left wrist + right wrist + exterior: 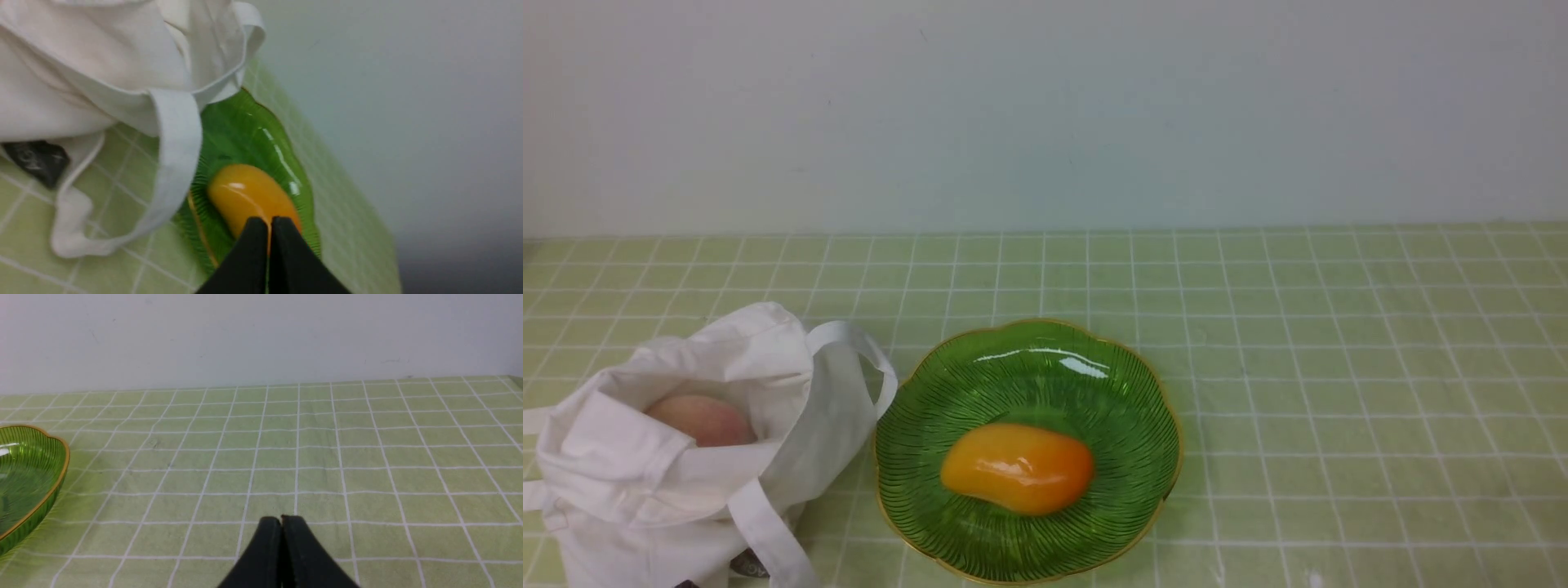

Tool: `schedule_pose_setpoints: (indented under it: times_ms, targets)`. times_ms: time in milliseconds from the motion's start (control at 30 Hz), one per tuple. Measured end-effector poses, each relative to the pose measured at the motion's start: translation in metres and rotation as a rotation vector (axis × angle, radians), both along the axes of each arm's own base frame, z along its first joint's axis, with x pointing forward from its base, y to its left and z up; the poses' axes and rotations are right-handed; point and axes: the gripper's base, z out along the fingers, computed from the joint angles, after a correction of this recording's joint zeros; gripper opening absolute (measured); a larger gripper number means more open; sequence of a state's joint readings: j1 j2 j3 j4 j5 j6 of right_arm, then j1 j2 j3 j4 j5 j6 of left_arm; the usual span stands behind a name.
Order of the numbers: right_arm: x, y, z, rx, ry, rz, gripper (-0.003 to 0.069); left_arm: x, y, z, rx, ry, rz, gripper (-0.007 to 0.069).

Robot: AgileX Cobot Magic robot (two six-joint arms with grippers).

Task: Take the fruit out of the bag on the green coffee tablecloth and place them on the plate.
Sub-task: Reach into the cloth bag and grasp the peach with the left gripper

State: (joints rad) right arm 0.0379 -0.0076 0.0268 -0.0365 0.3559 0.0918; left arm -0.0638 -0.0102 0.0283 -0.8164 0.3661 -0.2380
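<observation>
The pink speckled peach (pixel 703 419) is sitting inside the soft white cloth tote bag (pixel 776 367), peeking out of its open mouth, at the left of the pale green grid-lined tablecloth (pixel 1339 367). The round green glass plate with the scalloped gold rim (pixel 1029 359) is lying just beside the bag, holding only a glossy orange-yellow mango (pixel 1017 468). The left arm's jaws are pressing together, empty, pointing at the mango. The right arm's jaws are pressing together too, over the cloth beside the plate.

- What is at the back?
- A plain wall (pixel 1045 106), white with a bit of grey.
- Is it clean?
- Mostly. It has a few tiny dark marks (pixel 923 34).
- And the light?
- Soft and even, the same all along the wall.
</observation>
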Motion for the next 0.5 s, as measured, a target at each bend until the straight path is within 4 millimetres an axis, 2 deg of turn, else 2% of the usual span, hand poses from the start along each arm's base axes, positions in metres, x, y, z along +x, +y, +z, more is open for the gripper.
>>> schedule_pose_setpoints:
  times_ms: [133,233,367,500]
  targets:
    - [0.000,0.000,0.000,0.000,0.000,0.000,-0.0015,0.001,0.001,0.005,-0.048,-0.039,0.015,-0.0008]
    - [0.000,0.000,0.000,0.000,0.000,0.000,-0.0015,-0.001,-0.002,0.014,-0.017,-0.068,-0.016,-0.0008]
    - [0.000,0.000,0.000,0.000,0.000,0.000,-0.0015,-0.004,-0.008,0.064,0.110,-0.109,-0.116,-0.0008]
    - [0.000,0.000,0.000,0.000,0.000,0.000,-0.0015,0.010,-0.014,0.099,0.329,0.061,-0.263,-0.0008]
